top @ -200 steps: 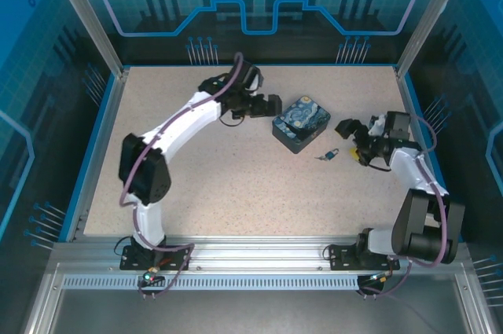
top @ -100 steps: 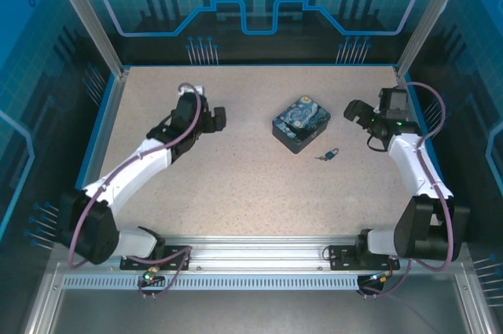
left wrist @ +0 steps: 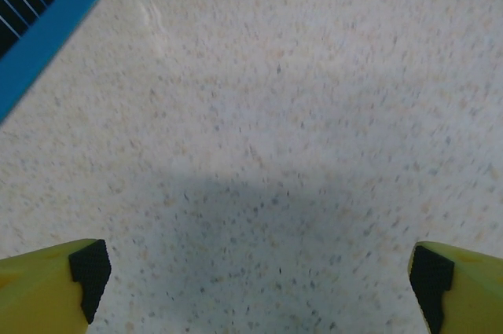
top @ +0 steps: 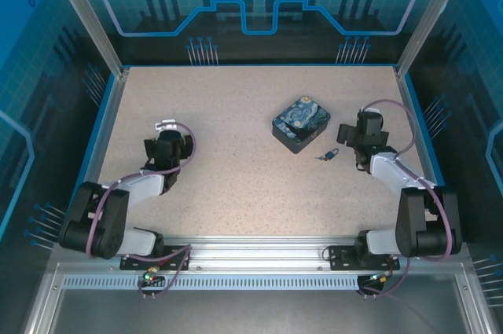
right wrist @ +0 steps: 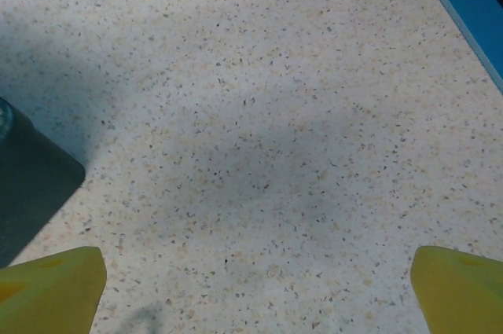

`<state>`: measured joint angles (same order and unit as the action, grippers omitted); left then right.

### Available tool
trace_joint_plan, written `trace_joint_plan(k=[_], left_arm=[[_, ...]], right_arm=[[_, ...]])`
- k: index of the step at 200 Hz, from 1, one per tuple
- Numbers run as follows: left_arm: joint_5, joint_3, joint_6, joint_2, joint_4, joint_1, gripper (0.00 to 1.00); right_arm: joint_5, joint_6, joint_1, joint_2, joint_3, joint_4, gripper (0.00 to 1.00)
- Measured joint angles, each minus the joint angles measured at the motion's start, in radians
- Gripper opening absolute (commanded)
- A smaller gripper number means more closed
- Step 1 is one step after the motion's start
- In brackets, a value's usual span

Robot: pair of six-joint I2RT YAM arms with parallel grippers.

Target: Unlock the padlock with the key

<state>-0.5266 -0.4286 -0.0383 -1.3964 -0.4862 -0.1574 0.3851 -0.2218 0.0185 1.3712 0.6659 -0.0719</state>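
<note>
From above, the padlock lies on the speckled table, right of centre and just in front of the dark-blue painted box. It is tiny here. A thin dark piece touching its left side looks like the key, but I cannot tell whether it sits in the lock. The right gripper is just right of the padlock and apart from it. Its dark jaws are hard to separate from the wrist. The left gripper is well away at the left of the table, with its arm folded back and its tips lost against the black wrist.

The left wrist camera cuts off all but two yellow fingers with black pads in the bottom corners. They are spread wide over bare table and hold nothing. A blue rim crosses the top left.

The right wrist camera shows yellow fingertips in both bottom corners, equally wide apart and empty above the table. A dark corner of the box pokes in at the left edge.
</note>
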Motion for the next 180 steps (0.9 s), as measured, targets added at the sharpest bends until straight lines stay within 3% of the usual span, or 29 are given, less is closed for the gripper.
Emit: trace_joint_plan(k=[47,71,123,180], left_arm=[[0.123,0.054,0.023,-0.135,-0.333,0.068,0.99],[0.204,0.056,0.019,-0.155,-0.366,0.100,0.99],[0.290,0.056,0.011,-0.155,-0.388,0.135,0.99],[0.309,0.056,0.011,-0.155,-0.388,0.136,0.99]], right_arm=[[-0.052,0.063,0.012,0.078,-0.126,-0.306,1.00],[-0.098,0.142,0.077,0.113,-0.237,-0.531,1.00],[-0.158,0.182,0.073,0.134,-0.254,-0.649,1.00],[-0.165,0.190,0.072,0.134,-0.254,-0.673,1.00]])
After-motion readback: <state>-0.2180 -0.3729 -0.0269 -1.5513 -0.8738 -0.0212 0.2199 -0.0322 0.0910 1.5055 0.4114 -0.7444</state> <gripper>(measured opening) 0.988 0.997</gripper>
